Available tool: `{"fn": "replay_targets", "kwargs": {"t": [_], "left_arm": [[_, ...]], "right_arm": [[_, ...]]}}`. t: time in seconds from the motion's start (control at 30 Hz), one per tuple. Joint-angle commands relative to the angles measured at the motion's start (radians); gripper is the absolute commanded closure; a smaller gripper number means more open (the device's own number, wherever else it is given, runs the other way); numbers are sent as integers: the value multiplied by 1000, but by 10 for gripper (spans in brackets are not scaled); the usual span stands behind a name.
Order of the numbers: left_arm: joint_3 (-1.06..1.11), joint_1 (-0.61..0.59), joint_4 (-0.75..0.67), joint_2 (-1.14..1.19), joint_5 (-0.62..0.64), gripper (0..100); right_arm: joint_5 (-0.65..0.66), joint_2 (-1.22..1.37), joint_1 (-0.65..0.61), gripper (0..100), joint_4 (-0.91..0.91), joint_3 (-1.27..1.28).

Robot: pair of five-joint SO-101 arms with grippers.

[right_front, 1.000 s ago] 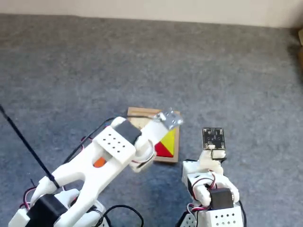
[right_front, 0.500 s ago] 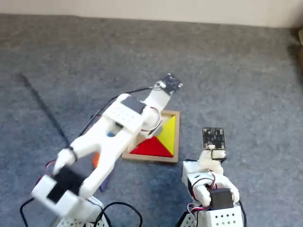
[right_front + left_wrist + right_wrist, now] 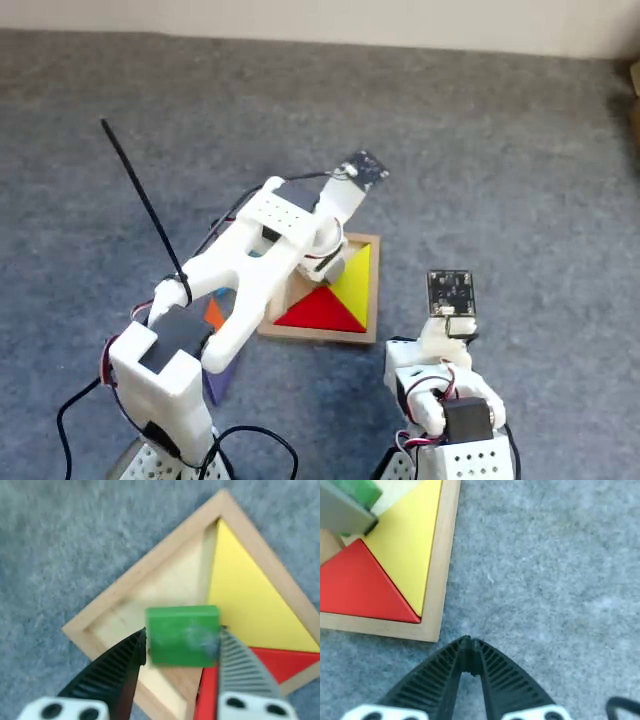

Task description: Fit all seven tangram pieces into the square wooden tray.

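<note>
Left gripper (image 3: 181,639) pinching green block (image 3: 183,630) over bare part of tray (image 3: 145,567), beside yellow triangle (image 3: 247,605). Right gripper (image 3: 470,655) jaws pressed together, over carpet (image 3: 545,555) near tray corner.

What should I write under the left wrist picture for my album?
The left end effector holds a green piece over the wooden tray, near the yellow triangle.

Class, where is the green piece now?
Left wrist view: the green piece is in the left gripper, over the tray's bare wood beside the yellow triangle.
</note>
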Motion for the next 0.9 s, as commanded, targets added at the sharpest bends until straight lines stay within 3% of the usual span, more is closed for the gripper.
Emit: {"fn": "replay_targets", "kwargs": {"t": [0.0,0.4,0.87], "left_arm": [[-51,-39,40,-33,20,720],[-44,-120,-11,-140,25,720],[-104,-171,-29,84,20,720]], "right_arm": [[6,-12,8,992,5,125],[6,-12,8,992,5,125],[6,-12,8,992,5,125]]}}
